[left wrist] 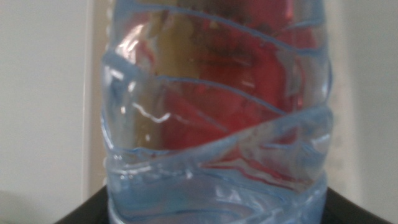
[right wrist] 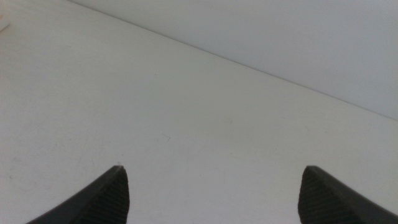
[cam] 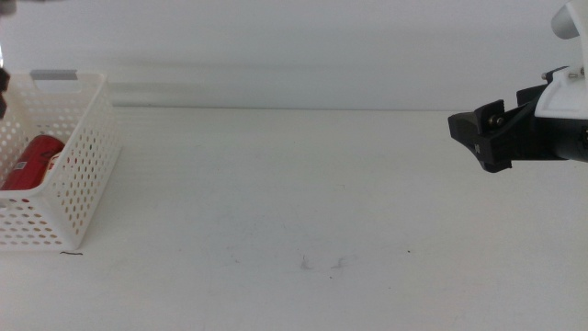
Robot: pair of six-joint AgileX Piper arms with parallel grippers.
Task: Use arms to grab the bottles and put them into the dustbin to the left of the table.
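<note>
A clear water bottle [left wrist: 217, 124] with ridged bluish walls fills the left wrist view. My left gripper [left wrist: 217, 214] is shut on it, with dark jaw tips at both lower corners. Red and a yellowish patch show blurred through the bottle. In the middle view only a dark bit of the left arm [cam: 2, 92] shows at the edge, over the dustbin [cam: 87, 175]. A slim red can [cam: 32, 163] lies inside the dustbin. My right gripper [cam: 478, 138] hangs open and empty above the table's [cam: 303, 184] right side; its jaws stand wide apart in the right wrist view [right wrist: 214, 186]. The yellow bottle is not clearly in view.
The dustbin stands at the table's left edge, grey tab [cam: 53, 74] on its far rim. Small dark scuff marks [cam: 322, 264] lie near the table's front middle. A pale wall runs behind the table.
</note>
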